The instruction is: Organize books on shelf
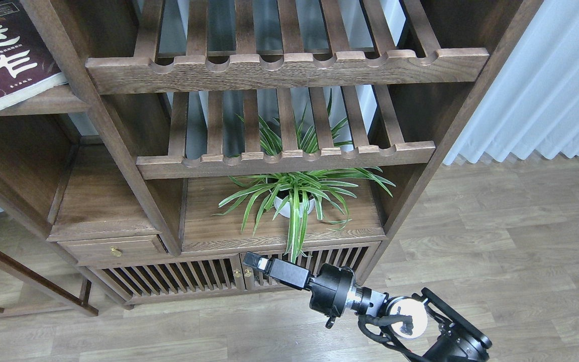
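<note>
While matte black fingers [255, 261] hover, maroon book [3, 60] (glossy) on plank shelf [43, 103].

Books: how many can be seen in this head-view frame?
1. The maroon book with white characters lies flat on the shelf board at the upper left, partly cut off by the frame edge. Other books may lie outside the view.
</note>
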`<state>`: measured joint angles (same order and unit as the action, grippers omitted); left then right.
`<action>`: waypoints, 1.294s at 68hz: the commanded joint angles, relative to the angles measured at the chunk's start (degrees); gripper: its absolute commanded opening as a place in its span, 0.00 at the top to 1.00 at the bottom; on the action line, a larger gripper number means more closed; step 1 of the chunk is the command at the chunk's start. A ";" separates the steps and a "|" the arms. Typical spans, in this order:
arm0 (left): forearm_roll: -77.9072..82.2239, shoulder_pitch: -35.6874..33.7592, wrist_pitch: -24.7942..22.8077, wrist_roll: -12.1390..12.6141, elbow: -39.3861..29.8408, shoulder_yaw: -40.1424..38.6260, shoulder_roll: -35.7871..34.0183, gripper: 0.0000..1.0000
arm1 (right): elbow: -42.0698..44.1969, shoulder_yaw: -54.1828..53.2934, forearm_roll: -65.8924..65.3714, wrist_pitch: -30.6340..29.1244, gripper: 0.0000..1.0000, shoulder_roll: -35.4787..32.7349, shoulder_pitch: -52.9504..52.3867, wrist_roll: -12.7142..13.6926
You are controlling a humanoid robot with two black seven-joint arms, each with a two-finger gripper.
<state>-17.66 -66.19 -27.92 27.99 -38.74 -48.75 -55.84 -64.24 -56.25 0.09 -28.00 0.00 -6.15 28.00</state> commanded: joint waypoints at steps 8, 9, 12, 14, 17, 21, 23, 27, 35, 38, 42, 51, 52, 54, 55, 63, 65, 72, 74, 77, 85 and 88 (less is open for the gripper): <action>0.08 -0.70 -0.08 0.01 -0.55 0.05 0.64 0.33 | -0.01 0.09 0.00 0.00 0.01 0.00 0.00 0.00; 0.08 -0.78 -0.08 0.01 -0.55 0.14 0.64 0.30 | -0.01 -0.09 0.00 0.00 0.01 0.00 0.00 0.00; 0.08 -1.40 -0.08 0.01 -0.64 0.23 0.55 0.25 | -0.01 0.09 0.00 0.00 0.01 0.00 0.00 0.00; 0.08 -1.93 -0.08 0.01 -0.81 0.32 0.55 0.21 | -0.01 0.08 0.00 0.00 0.01 0.00 0.00 0.00; 0.08 -2.72 -0.08 0.01 -0.99 0.32 0.55 0.16 | 0.08 0.09 0.00 0.00 0.01 0.00 0.00 0.00; -0.01 -4.30 -0.08 0.01 -1.78 0.32 0.55 0.11 | 0.08 0.09 0.00 0.00 0.01 0.00 0.00 0.00; -0.01 -4.74 -0.08 0.01 -2.22 0.32 0.55 0.10 | 0.08 0.09 0.00 0.00 0.01 0.00 0.00 0.00; -0.01 -5.88 -0.08 0.01 -3.89 0.32 0.20 0.09 | 0.08 0.09 0.00 0.00 0.01 0.00 0.00 0.00; -0.09 -7.73 -0.08 0.01 -8.63 0.32 -0.33 0.02 | 0.17 -0.09 0.00 0.00 0.01 0.00 0.00 0.00; -0.09 -7.73 -0.08 0.01 -9.77 0.32 -0.41 0.02 | 0.17 -0.09 0.00 0.00 0.01 0.00 0.00 0.00; -0.09 -7.82 -0.08 0.01 -11.62 0.32 -0.85 0.02 | 0.17 -0.09 0.00 0.00 0.01 0.00 0.00 0.00; -0.18 -7.82 -0.08 0.01 -13.82 0.32 -2.35 0.02 | 0.25 -0.09 0.00 0.00 0.01 0.00 0.00 0.00; -0.18 -7.82 -0.08 0.01 -14.08 0.32 -2.52 0.02 | 0.34 -0.09 0.00 0.00 0.01 0.00 0.00 0.00; -0.09 -7.82 -0.08 0.01 -14.44 0.32 -2.87 0.02 | 0.34 -0.09 0.00 0.00 0.01 0.00 0.00 0.00; -0.09 -7.73 -0.08 0.01 -14.70 0.40 -3.40 0.02 | 0.43 -0.09 0.00 0.00 0.01 0.00 0.00 0.00; 0.43 -7.38 -0.08 0.01 -16.19 1.02 -6.83 0.01 | 0.52 -0.09 0.00 0.00 0.01 0.00 0.00 0.00; 0.78 -7.38 -0.08 0.01 -16.63 1.54 -7.96 0.01 | 0.52 -0.09 0.00 0.00 0.01 0.00 0.00 0.00; 0.96 -7.38 -0.08 0.01 -18.48 3.92 -11.92 0.01 | 0.61 -0.09 0.00 0.00 0.01 0.00 0.00 0.00; 0.96 -7.38 -0.08 0.01 -19.18 5.06 -13.59 0.01 | 0.61 -0.09 0.00 0.00 0.01 0.00 0.00 0.00; 1.22 -7.38 -0.08 0.01 -20.50 8.04 -17.81 0.01 | 0.61 -0.09 0.00 0.00 0.01 0.00 0.00 0.00; 1.58 -7.29 -0.08 0.01 -21.73 12.44 -23.44 0.01 | 0.61 -0.09 0.00 0.00 0.01 0.00 0.00 0.00; 1.58 -7.29 -0.08 0.01 -22.52 15.34 -25.98 0.01 | 0.61 -0.09 0.00 0.00 0.01 0.00 0.00 0.00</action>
<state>-16.24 -73.54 -27.99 28.01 -59.75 -38.70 -76.29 -63.63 -56.34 0.09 -28.00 0.00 -6.15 28.00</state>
